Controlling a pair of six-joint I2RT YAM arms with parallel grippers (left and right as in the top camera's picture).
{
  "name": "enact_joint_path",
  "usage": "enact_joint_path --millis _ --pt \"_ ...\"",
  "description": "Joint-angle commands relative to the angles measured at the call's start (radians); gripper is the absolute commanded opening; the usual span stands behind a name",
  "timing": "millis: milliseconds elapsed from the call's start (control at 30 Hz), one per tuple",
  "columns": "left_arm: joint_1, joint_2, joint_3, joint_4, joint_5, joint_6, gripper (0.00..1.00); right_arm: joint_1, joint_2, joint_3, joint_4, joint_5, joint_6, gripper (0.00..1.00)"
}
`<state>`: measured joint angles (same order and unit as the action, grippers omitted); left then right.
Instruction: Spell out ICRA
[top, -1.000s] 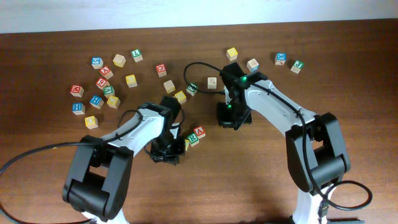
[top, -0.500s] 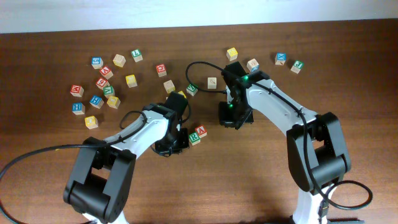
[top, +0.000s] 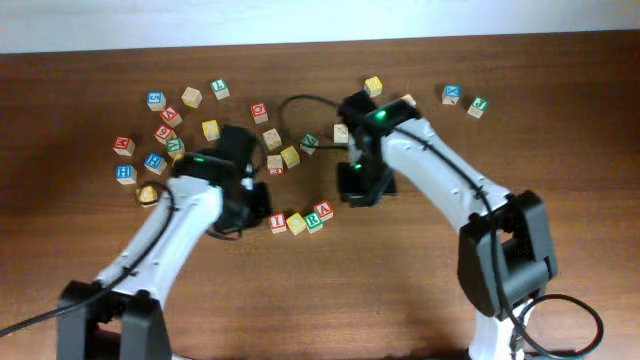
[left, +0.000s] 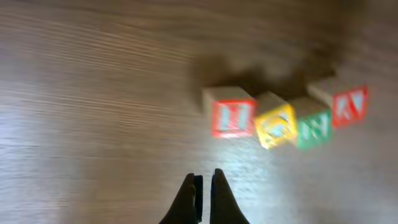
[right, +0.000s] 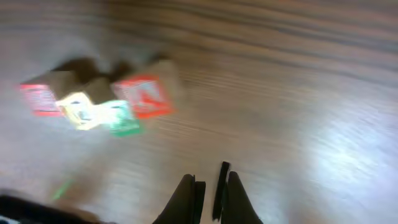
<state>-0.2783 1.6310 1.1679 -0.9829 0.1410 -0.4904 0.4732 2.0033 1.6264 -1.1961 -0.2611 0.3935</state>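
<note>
Four cubes lie in a slightly rising row near the table's middle: red "I" (top: 278, 222), yellow "C" (top: 296, 224), green "R" (top: 313, 221), red "A" (top: 323, 211). The left wrist view shows them blurred as I (left: 231, 118), C (left: 275, 124), R (left: 314, 127), A (left: 349, 106). My left gripper (top: 254, 211) (left: 202, 178) hovers just left of the "I", shut and empty. To the right of the "A", my right gripper (top: 352, 188) (right: 209, 173) is shut on nothing. Its view has the A (right: 146, 96), R (right: 121, 118), C (right: 78, 109) and I (right: 40, 99).
Several loose cubes (top: 165, 130) are scattered at the back left. More cubes sit behind the row, among them a yellow one (top: 290, 156) and a green one (top: 309, 143). Further cubes lie at the back right (top: 452, 94). A black cable (top: 300, 100) loops by the right arm.
My left arm has drawn back to the left, off the row, uncovering the "I" and "C" cubes. The right gripper has shifted slightly left and back.
</note>
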Motion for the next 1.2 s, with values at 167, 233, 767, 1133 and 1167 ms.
enact_joint_path --millis 167,233,767,1133,1167 --pt "0.145 0.083 -0.008 0.027 -0.007 0.065 0.0 0.074 -0.018 0.013 0.097 0.142 0.192 0.04" --pt "0.133 0.152 -0.008 0.077 -0.007 0.126 0.0 0.069 -0.018 0.008 0.074 0.123 0.189 0.04" --pt "0.287 0.217 -0.008 0.074 0.107 0.194 0.0 0.058 0.034 -0.008 0.176 0.059 0.088 0.04" --pt "0.058 0.288 -0.008 0.147 0.106 0.166 0.0 -0.036 0.093 -0.009 0.142 0.071 0.055 0.04" --pt "0.058 0.288 -0.008 0.152 0.106 0.167 0.0 -0.036 0.09 -0.009 0.134 0.071 0.055 0.04"
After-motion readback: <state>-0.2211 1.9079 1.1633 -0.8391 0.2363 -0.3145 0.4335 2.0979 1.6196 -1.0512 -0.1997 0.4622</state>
